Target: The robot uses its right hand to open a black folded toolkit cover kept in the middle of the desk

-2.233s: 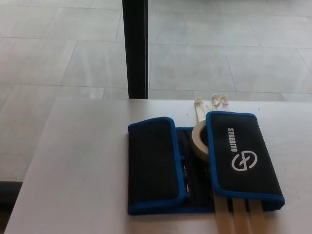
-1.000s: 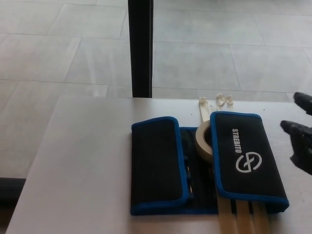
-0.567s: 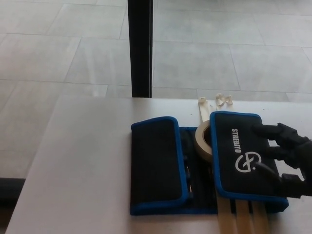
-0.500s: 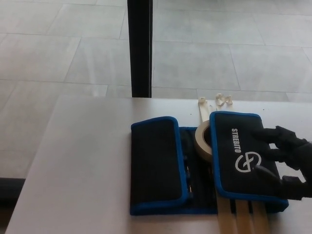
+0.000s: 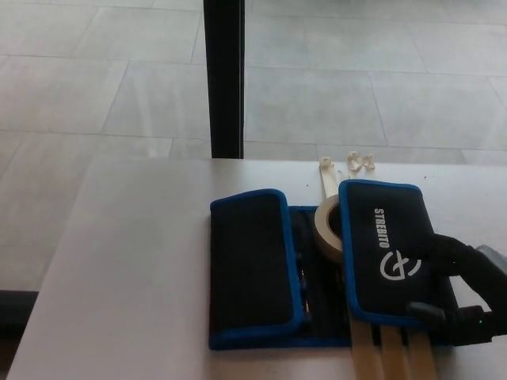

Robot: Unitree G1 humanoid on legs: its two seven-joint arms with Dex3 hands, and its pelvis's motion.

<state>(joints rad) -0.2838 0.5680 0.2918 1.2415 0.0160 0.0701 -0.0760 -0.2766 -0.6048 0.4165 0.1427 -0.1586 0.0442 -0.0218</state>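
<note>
One black toolkit cover [image 5: 317,265] with blue edging, flat on the white desk [image 5: 135,269], both flaps folded inward over the middle. Left flap [image 5: 252,265] plain black. Right flap [image 5: 390,253] printed with white lettering and a round white logo. Between the two flaps, a narrow strip of dark interior with a few small tools, too dim to count.

One roll of beige tape [image 5: 326,228], partly tucked under the inner edge of the right flap, near the cover's far end. Three pale flat strips [image 5: 390,358] sticking out from under the cover's near edge, below the right flap; two like strips [image 5: 326,174] showing past the cover's far edge. Beside those, at the far edge of the desk, a small knot of pale clips [image 5: 362,161], number unclear.

One robot hand only: right hand [image 5: 455,289], reaching in from the right of the cover. Two dark fingers [image 5: 432,244] lying across the right flap's top, touching it near the logo; thumb [image 5: 432,313] down at the flap's near edge. Spread around the flap's outer part, but whether actually clamped on it cannot be told.

Beyond the cover, one black vertical post [image 5: 223,79], and grey tiled floor [image 5: 356,87] behind the desk.
</note>
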